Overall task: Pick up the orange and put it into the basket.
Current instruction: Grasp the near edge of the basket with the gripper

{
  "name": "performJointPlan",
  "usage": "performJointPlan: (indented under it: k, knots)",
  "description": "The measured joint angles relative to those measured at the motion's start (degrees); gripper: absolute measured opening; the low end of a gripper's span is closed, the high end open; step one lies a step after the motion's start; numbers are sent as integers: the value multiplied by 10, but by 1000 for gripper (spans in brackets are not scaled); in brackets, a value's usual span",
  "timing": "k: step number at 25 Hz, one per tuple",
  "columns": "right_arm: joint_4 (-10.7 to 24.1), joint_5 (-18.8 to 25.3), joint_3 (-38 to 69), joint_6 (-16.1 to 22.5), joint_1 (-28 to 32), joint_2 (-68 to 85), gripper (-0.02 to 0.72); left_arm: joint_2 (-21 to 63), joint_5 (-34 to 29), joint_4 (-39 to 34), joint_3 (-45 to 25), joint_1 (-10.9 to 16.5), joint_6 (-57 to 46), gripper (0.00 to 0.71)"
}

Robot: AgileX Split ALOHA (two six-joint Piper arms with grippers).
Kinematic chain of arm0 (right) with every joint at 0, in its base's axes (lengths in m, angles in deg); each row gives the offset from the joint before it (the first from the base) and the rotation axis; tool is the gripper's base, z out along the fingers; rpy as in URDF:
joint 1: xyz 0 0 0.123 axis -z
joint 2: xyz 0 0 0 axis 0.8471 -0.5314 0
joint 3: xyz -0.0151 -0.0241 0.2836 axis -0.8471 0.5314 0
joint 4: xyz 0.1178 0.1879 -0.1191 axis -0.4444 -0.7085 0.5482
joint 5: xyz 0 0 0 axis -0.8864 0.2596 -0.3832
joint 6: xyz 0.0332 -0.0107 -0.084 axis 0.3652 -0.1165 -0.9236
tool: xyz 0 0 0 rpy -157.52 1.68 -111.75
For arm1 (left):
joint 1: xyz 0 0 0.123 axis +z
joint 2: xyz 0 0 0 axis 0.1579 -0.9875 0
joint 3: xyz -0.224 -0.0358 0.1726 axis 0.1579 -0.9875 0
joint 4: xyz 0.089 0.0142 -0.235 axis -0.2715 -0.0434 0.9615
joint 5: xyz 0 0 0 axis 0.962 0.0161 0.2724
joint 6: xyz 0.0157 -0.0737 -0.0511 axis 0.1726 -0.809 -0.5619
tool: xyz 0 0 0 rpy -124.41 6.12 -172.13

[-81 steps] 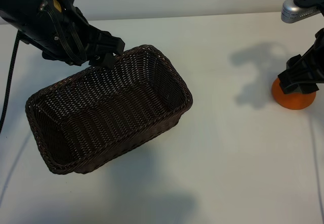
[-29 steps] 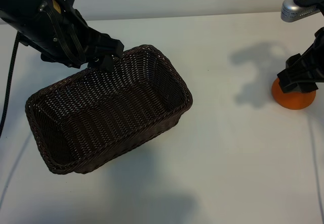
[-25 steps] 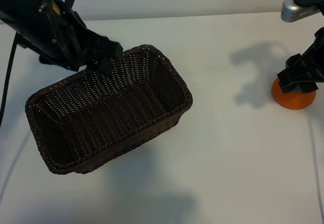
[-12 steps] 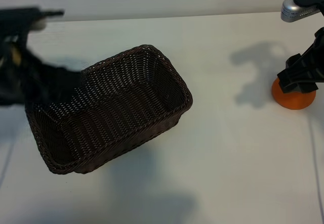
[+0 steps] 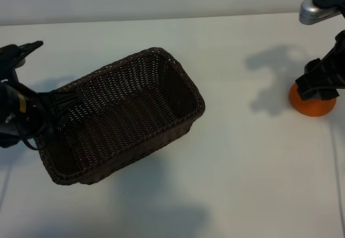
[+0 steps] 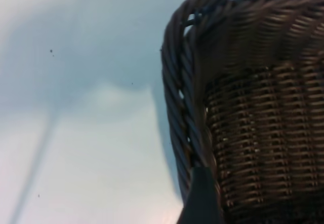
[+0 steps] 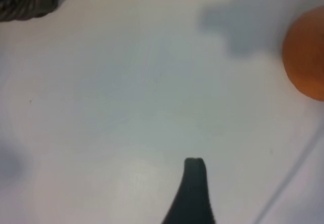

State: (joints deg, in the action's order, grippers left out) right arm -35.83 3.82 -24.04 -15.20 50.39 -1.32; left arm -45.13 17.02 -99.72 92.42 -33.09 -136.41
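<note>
The dark brown wicker basket (image 5: 116,122) sits left of centre on the white table, nothing in it. My left gripper (image 5: 56,106) is at the basket's left end; in the left wrist view one dark finger (image 6: 202,198) lies against the braided rim (image 6: 177,97), open. The orange (image 5: 312,104) rests at the far right, partly covered by my right gripper (image 5: 319,87), which hovers over it. In the right wrist view the orange (image 7: 306,62) lies well off to the side of the single visible finger (image 7: 195,183); nothing is held, and the gripper is open.
White tabletop (image 5: 242,168) stretches between the basket and the orange. A silver camera mount (image 5: 315,11) juts in at the far right. A black cable runs along the left arm. The table's far edge meets a pale wall.
My left arm has swung from the basket's far rim down to its left end. The basket, the orange and my right arm have not moved.
</note>
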Motion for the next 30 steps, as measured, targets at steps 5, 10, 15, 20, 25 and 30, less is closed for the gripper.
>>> performJointPlan:
  k: [5,10,15,20,25,30]
  knots:
    - [0,0,0,0,0,0,595,-16,-6,1,-6,10,-4,592]
    - [0,0,0,0,0,0,595,-16,-20,12,-6,10,3,592]
    - [0,0,0,0,0,0,595,-22,-22,15,-6,10,9,592]
    - [0,0,0,0,0,0,595,-41,-26,18,-6,10,22,592]
    - [0,0,0,0,0,0,595,-44,-27,19,-6,10,24,592]
    - [0,0,0,0,0,0,595,-21,-53,16,-6,10,39,592]
